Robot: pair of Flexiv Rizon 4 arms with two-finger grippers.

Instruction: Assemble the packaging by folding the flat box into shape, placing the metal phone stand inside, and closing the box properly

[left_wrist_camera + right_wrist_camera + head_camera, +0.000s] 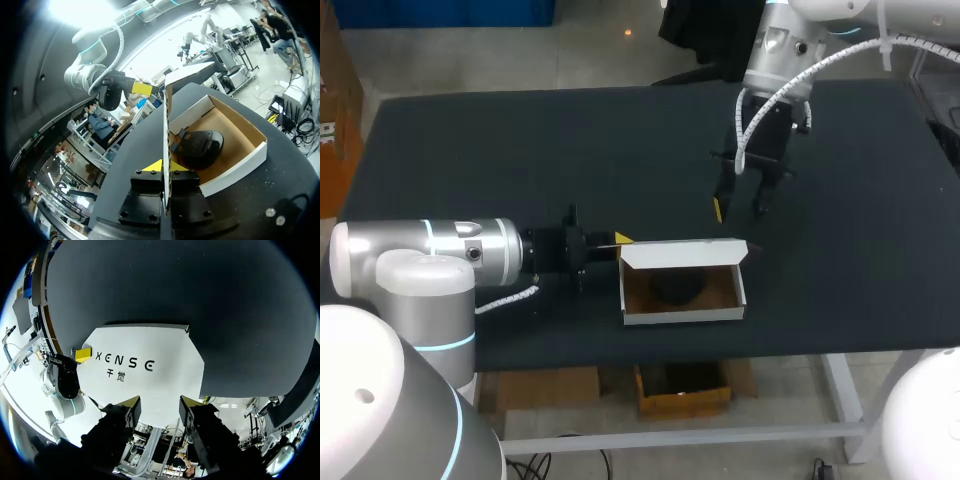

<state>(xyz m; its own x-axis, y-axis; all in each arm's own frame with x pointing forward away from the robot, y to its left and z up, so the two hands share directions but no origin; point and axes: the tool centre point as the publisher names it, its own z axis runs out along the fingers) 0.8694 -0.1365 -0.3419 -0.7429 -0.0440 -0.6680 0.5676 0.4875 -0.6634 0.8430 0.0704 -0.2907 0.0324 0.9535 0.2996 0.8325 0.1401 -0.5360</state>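
A white cardboard box [682, 315] with a brown inside lies open near the table's front edge. Its lid [685, 250] stands up along the far side. The black metal phone stand [675, 287] rests inside it, also visible in the left wrist view [200, 147]. My left gripper [622, 240] is at the box's left end, shut on the thin white end flap [165, 125] held edge-on between its yellow tips [166, 167]. My right gripper [740, 208] hangs above the table behind the lid, open, with the lid's white outer face [145, 360] ahead of its fingers [160, 407].
The black tabletop [500, 150] spreads wide to the left, right and back of the box. Its front edge [720, 350] runs close in front of the box. My left arm lies low along the table's left front.
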